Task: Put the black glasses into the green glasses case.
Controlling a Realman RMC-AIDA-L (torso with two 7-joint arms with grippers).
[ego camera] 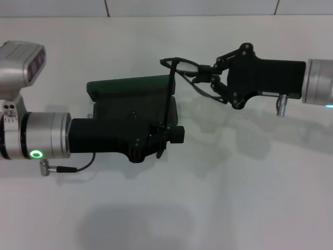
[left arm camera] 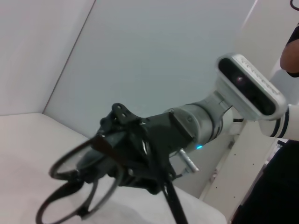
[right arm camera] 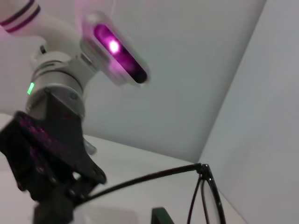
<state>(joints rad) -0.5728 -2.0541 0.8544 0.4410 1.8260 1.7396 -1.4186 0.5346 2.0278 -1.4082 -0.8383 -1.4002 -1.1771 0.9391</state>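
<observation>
In the head view both arms reach in over a white surface [ego camera: 218, 198], the left one from the left side and the right one from the right side. The black glasses [ego camera: 179, 78] are held in the air between them, not lying on the surface. The front of the frame with the two lenses is at the far side, just beside the right gripper [ego camera: 204, 77], and its fingers are pressed on the frame there. One long temple arm goes from the far corner of the frame down toward the robot, almost straight. Its near end is at the left gripper [ego camera: 165, 136], whose fingers are pinched together on this thin arm. So the long axis of that temple runs from far to near, while the lens front lies across, pointing toward the right gripper.

The green glasses case [ego camera: 132, 89] is on the surface under and behind the left gripper. Its long side runs from left to right. Only the far part of it shows, because the black body of the left arm covers the near part; I cannot tell if the case is open.

In the left wrist view the right gripper [left arm camera: 122, 161] holds the glasses [left arm camera: 77, 186] with both rims turned toward the camera. In the right wrist view the temple arm of the glasses [right arm camera: 201, 186] runs to the left gripper [right arm camera: 77, 191].
</observation>
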